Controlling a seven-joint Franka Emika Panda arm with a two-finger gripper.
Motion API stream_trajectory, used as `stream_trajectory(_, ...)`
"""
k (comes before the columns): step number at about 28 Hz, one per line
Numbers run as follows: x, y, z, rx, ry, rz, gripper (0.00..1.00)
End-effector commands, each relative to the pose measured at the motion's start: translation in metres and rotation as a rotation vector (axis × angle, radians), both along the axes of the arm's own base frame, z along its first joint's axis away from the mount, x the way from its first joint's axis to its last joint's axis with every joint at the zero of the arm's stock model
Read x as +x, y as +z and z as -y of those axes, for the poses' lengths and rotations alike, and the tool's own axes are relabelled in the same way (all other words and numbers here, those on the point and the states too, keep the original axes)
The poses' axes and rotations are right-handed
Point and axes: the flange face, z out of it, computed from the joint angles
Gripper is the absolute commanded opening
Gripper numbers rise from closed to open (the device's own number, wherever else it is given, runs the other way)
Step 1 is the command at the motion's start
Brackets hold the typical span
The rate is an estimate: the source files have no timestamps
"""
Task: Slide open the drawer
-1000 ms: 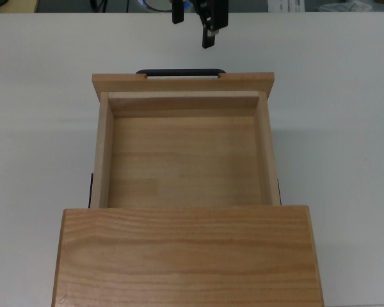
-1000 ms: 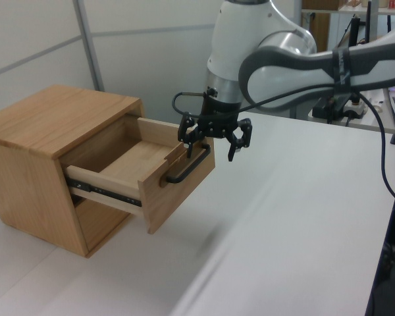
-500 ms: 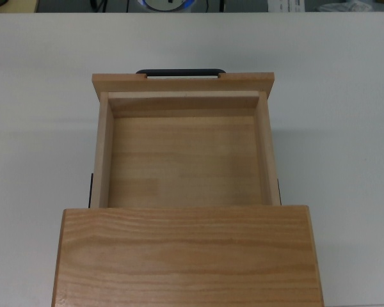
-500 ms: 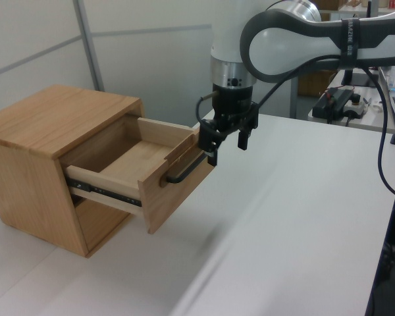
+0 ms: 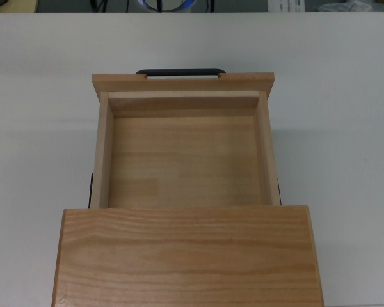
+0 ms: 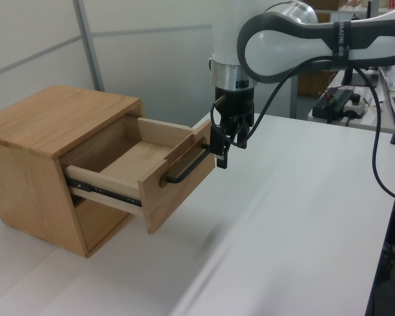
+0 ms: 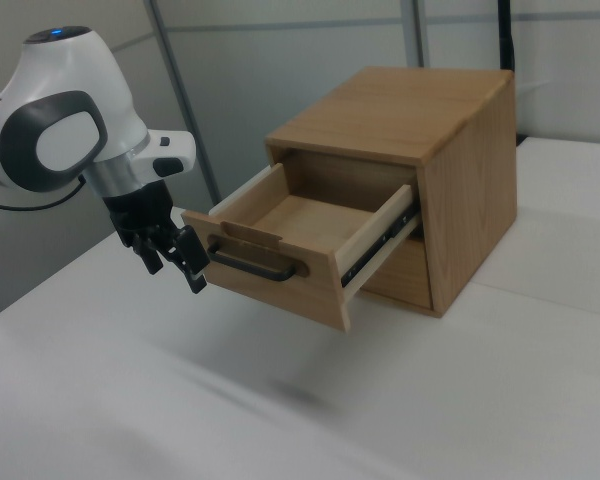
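The drawer [image 5: 182, 82] stands pulled far out of the wooden cabinet [image 5: 185, 256], and its tray is empty. Its black bar handle [image 5: 179, 72] runs along the front panel. In the left view the drawer [image 6: 164, 191] juts toward the left view's right on black rails, with the handle [image 6: 187, 170] free. My gripper [image 6: 229, 148] hangs just past the handle's far end, fingers pointing down, open and holding nothing. In the right view the gripper [image 7: 172, 262] sits a short way off the right view's left end of the handle [image 7: 255, 265], apart from the drawer [image 7: 270, 290]. The top view does not show the gripper.
The cabinet [image 6: 52, 118] stands on a white table [image 6: 289, 224]. A black cable [image 6: 382, 131] hangs from the arm at the left view's right. Grey wall panels [image 7: 280, 60] stand behind the table.
The gripper has drawn back out of the top view and turned about its wrist, now edge-on in the left view. The drawer has not moved.
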Motion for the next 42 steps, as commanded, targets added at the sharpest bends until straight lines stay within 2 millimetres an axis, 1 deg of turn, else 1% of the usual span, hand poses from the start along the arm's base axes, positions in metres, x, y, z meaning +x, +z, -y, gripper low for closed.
stream_trajectory(1,0.005,0.000,0.004,0.002,0.040,-0.021,1.00)
stream_trajectory(6,0.013,0.010,0.003,0.003,0.050,0.001,1.00)
stream_trajectory(11,0.016,0.014,0.002,0.004,0.050,0.010,1.00)
stream_trajectory(16,0.018,0.013,0.002,0.003,0.052,0.009,1.00)
stream_trajectory(19,0.019,0.019,0.002,0.005,0.052,0.021,1.00)
stream_trajectory(21,0.022,0.018,0.001,0.005,0.052,0.019,1.00)
stream_trajectory(23,0.023,0.021,0.000,0.006,0.052,0.025,1.00)
stream_trajectory(28,0.023,0.021,0.001,0.002,0.051,0.026,1.00)
stream_trajectory(31,0.027,0.017,0.000,0.001,0.051,0.018,1.00)
stream_trajectory(42,0.028,0.017,-0.001,0.001,0.051,0.017,1.00)
